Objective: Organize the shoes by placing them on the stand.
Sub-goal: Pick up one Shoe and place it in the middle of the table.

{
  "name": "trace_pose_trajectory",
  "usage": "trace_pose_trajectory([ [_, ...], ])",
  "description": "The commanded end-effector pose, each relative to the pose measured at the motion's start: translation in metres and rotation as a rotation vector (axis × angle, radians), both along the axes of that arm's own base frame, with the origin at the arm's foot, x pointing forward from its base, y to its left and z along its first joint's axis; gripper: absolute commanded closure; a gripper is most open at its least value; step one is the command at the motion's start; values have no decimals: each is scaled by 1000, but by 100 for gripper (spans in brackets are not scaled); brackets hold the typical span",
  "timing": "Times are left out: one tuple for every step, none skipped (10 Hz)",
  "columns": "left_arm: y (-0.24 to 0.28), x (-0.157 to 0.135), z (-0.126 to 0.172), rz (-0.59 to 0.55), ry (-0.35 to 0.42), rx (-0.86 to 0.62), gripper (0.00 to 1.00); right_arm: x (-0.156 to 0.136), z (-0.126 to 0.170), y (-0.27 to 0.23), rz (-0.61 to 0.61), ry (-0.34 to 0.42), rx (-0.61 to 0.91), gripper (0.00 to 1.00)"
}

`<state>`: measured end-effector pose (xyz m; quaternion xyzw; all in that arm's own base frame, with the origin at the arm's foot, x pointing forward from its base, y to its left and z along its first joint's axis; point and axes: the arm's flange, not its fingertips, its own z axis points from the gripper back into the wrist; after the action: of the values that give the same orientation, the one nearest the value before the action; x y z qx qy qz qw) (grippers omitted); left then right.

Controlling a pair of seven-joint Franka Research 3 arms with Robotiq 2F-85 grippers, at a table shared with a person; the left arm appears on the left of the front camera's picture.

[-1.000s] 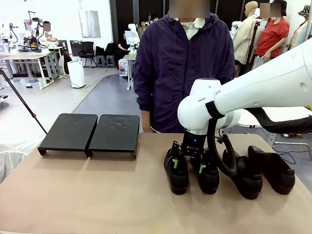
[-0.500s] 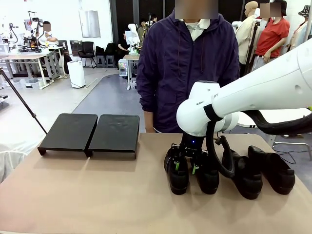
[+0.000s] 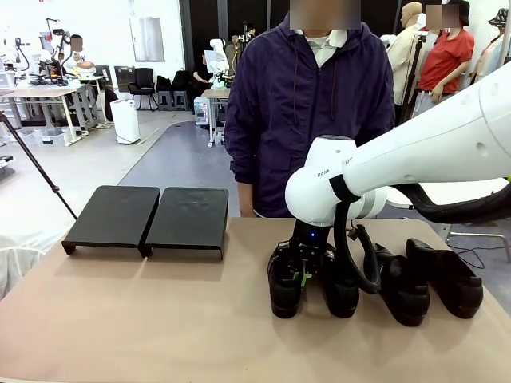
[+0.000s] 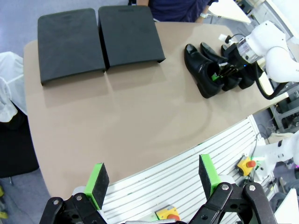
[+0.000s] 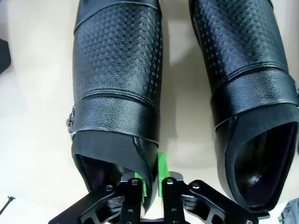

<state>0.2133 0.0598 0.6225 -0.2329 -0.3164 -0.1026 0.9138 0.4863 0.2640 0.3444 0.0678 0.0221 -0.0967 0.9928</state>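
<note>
Several black shoes stand in a row at the table's right; the leftmost shoe (image 3: 285,294) (image 5: 119,70) has my right gripper (image 3: 306,275) (image 5: 152,179) shut on the inner wall of its opening. One finger is inside the shoe, and the other's green pad (image 5: 163,165) presses from outside. A second shoe (image 3: 342,294) (image 5: 243,56) stands right beside it, with two more (image 3: 399,289) farther right. The black stand (image 3: 148,217) (image 4: 100,39) sits bare at the far left. My left gripper (image 4: 152,164) hangs open high above the table's near edge.
A person in a purple jacket (image 3: 307,104) stands at the table's far edge behind the shoes. Bare tabletop (image 3: 160,319) lies between the stand and the shoes. My right arm (image 4: 268,46) reaches over the row of shoes.
My right gripper's fingers have come together on the leftmost shoe's inner wall. That shoe has shifted slightly to the left. The person has leaned a little to the right.
</note>
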Motion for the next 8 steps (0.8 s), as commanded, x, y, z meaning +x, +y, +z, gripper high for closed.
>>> trace_pose_trajectory([
  [1, 0, 1, -18, -7, -12, 0, 1, 0, 6, 37, -8, -2, 100],
  [1, 0, 1, -18, -7, -12, 0, -1, 7, 7, 57, -10, 4, 100],
  [1, 0, 1, -18, -7, -12, 0, -4, 16, 8, 62, -18, -1, 100],
  [1, 0, 1, -18, -7, -12, 0, -8, 25, 9, 68, -19, 2, 100],
  [1, 0, 1, -18, -7, -12, 0, -13, 35, 12, 85, -11, 7, 100],
  [1, 0, 1, -18, -7, -12, 0, -22, 47, 16, 101, -7, 5, 100],
  [1, 0, 1, -18, -7, -12, 0, -46, 78, 21, 130, -31, -7, 100],
  [1, 0, 1, -18, -7, -12, 0, -67, 101, 23, 157, -39, 0, 100],
])
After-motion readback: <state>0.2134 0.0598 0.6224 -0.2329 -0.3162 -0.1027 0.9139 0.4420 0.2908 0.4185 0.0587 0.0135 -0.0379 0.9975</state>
